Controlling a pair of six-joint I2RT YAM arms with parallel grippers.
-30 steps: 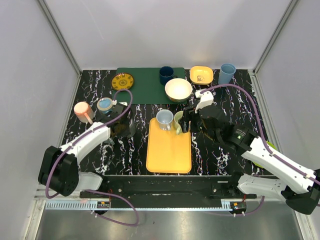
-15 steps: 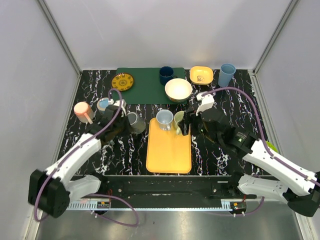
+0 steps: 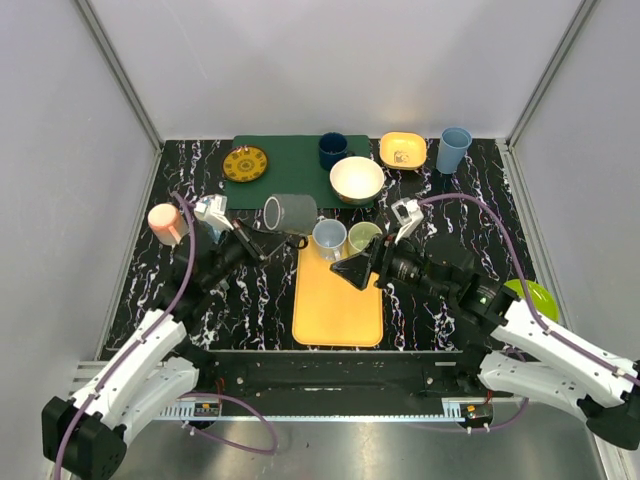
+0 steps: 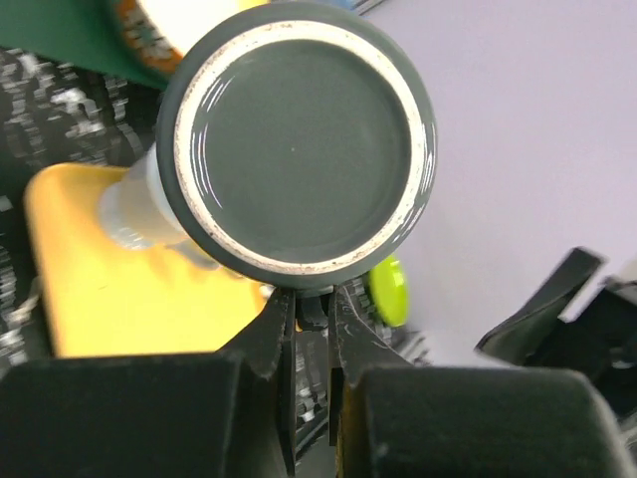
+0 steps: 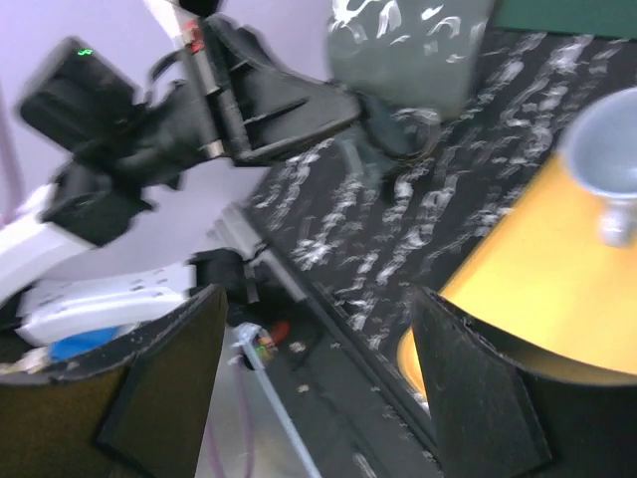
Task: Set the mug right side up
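A dark grey mug [image 3: 291, 213] hangs in the air on its side, above the table's left middle. My left gripper [image 3: 262, 236] is shut on its handle. In the left wrist view the mug's base [image 4: 295, 147] faces the camera, and my left gripper [image 4: 312, 297] pinches the handle just below it. The mug also shows in the right wrist view [image 5: 408, 50], its open end turned away from the left arm. My right gripper [image 3: 356, 270] is open and empty, raised over the yellow tray [image 3: 337, 305]; its fingers stand wide apart in the right wrist view [image 5: 314, 388].
A light blue mug [image 3: 328, 238] and a green mug [image 3: 362, 238] stand upright at the tray's far end. A cream bowl [image 3: 357, 178], navy mug [image 3: 333, 150], yellow dish [image 3: 402, 150], blue cup [image 3: 455, 147], yellow plate [image 3: 245, 163], pink cup [image 3: 167, 222] and lime plate [image 3: 530, 297] surround them.
My left gripper has lifted the grey mug off the table, carried it up and right, and tipped it on its side. My right gripper has drawn back from the green mug.
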